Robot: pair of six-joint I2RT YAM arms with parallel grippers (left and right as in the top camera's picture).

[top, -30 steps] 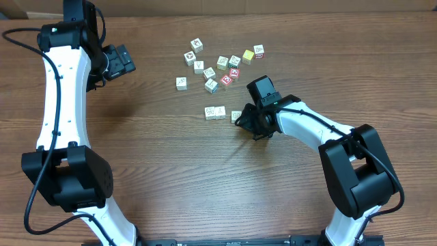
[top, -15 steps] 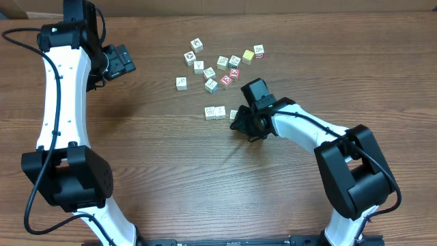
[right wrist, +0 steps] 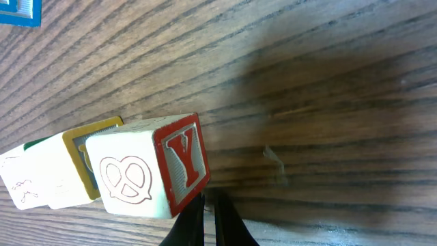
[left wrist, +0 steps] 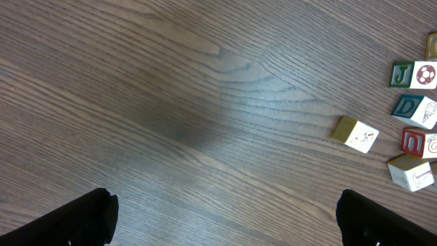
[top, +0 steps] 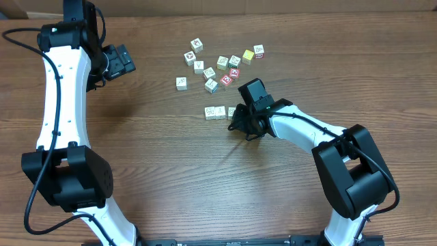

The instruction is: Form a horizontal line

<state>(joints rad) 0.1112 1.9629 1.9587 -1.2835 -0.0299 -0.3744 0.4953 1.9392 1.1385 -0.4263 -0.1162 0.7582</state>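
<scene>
cubes in a short straight row make up the horizontal line (top: 216,112). it lies on the wooden table (top: 171,178), just below the scatter of loose cubes (top: 220,65) and apart from them. from overhead, two pale cubes sit side by side and touching. a third at the row's right end is mostly covered by the right gripper (top: 236,117).

the right wrist view shows that end close up. the y cube (right wrist: 147,167) has a cream face with a pretzel drawing and a red face bearing the letter. it sits flush against a yellow-edged cube, and another cream cube lies beyond that.

the right gripper's fingers are pinched fully together with nothing between them. their tips sit right under the lower corner of the y cube's red face. they seem to touch it, though the contact spot is at the frame's bottom edge and hard to judge.

the left gripper (top: 121,61) hangs well apart from the row, off to the upper left of the table. its jaws are spread wide and it holds nothing. in its own wrist view only bare wood lies between the dark fingertips (left wrist: 89,219), and a few loose cubes show at the right edge.
</scene>
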